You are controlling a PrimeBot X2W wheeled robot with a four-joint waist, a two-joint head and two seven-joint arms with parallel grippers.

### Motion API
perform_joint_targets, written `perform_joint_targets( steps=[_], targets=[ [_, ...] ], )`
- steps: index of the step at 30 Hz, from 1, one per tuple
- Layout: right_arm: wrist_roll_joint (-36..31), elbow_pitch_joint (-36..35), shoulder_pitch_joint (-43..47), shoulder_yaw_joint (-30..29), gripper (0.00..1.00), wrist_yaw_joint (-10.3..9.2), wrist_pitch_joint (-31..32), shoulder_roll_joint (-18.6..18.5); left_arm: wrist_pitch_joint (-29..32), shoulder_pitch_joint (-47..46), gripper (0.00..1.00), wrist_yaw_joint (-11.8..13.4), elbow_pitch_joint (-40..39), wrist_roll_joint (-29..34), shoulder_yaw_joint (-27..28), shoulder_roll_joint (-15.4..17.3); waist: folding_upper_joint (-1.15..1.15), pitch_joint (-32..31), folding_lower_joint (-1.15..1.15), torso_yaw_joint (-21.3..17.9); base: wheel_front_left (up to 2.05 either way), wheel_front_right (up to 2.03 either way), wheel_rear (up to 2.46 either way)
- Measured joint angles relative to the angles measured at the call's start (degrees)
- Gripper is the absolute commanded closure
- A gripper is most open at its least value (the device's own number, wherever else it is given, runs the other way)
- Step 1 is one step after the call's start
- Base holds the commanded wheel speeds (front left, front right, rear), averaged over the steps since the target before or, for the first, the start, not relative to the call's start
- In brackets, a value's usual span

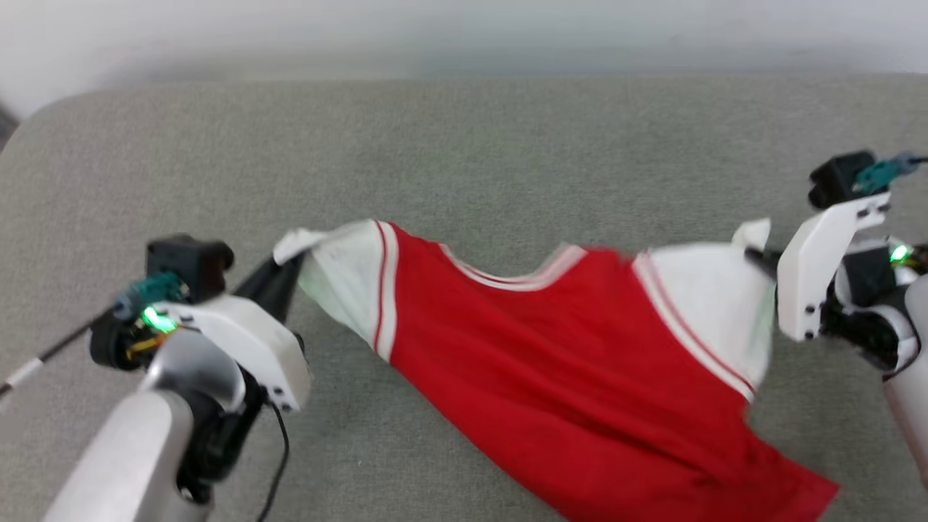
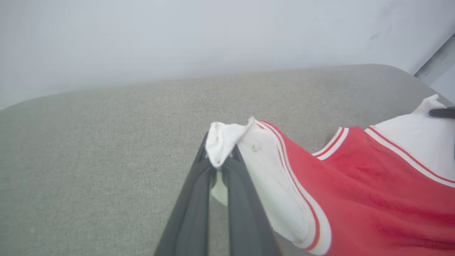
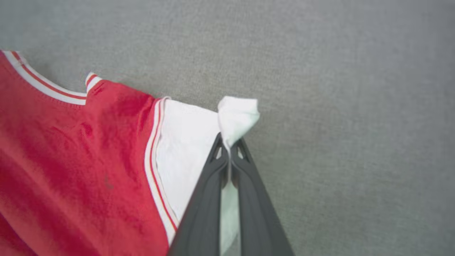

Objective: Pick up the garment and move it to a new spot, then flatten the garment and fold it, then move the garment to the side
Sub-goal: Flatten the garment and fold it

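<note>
The garment is a red shirt with white sleeves and striped trim, stretched across the grey surface between my two arms. My left gripper is shut on the tip of its left white sleeve. In the left wrist view, my left gripper pinches a bunched fold of white cloth. At the far right, my right gripper is shut on the other white sleeve. My right gripper has its dark fingers closed together on the cloth. The red body sags and trails toward the lower right.
The grey cushioned surface spreads wide behind the shirt, ending at a pale wall. Its rounded corner lies at the far left. A black cable hangs from my left wrist.
</note>
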Motion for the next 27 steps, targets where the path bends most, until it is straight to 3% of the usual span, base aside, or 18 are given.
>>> perform_joint_targets(
  steps=[4,11,18,27],
  targets=[
    [-3.03,1.00,-2.66,-1.75,1.00,0.00,-5.04,0.33,-1.64,-5.12,1.00,-0.05,3.53,0.04,1.89,0.01,0.00,-2.08,0.00,-1.38,0.00,0.00,0.00],
    [-9.50,3.86,-9.02,-5.68,1.00,0.00,-11.93,2.96,-4.67,-18.73,1.00,-1.31,13.51,-2.34,4.16,-3.15,0.00,-3.71,0.00,-2.91,0.00,0.00,0.00],
    [-14.00,6.93,-20.48,-10.45,1.00,0.01,-17.35,5.13,-8.39,-33.95,1.00,-3.23,25.57,-0.37,4.07,-4.05,0.00,-0.95,0.00,-3.48,0.00,0.00,0.00],
    [-18.34,9.77,-39.30,-15.55,1.00,0.01,-23.19,6.58,-13.78,-54.99,1.00,-5.05,36.93,2.43,5.19,-2.56,0.00,6.04,0.00,-4.03,0.00,0.00,0.00]
  ],
)
